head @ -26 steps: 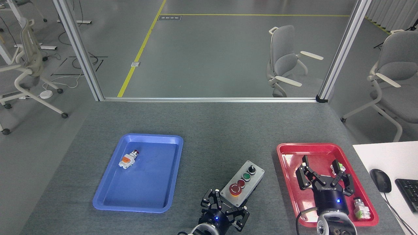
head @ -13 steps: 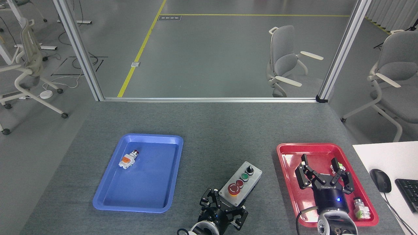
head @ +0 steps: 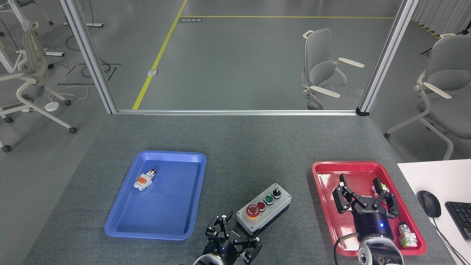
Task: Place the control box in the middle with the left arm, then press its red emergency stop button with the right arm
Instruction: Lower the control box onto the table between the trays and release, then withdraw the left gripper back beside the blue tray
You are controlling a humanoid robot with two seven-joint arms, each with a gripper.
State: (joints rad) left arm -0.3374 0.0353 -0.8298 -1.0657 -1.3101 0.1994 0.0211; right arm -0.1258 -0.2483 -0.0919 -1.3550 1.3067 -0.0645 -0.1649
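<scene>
Risk: our spread left gripper point(head: 235, 241) may nudge the grey-topped, black-based oblong control box point(head: 264, 208), lower centre, askew, while our right gripper point(head: 364, 195) hovers spread, empty.

- Left arm point(head: 217, 254): black cylinder with blue light, black linked fingers.
- Right arm point(head: 371, 230): white wrist, black cylinder, blue light, white lettering, black cable.

**Control box swings round and the left gripper backs off**

The control box point(head: 263, 208) has turned flatter and slid left, towards the blue tray point(head: 156, 195). The left gripper point(head: 233, 237) has dropped lower-left, fingers spread, barely touching the box's near end.
</scene>
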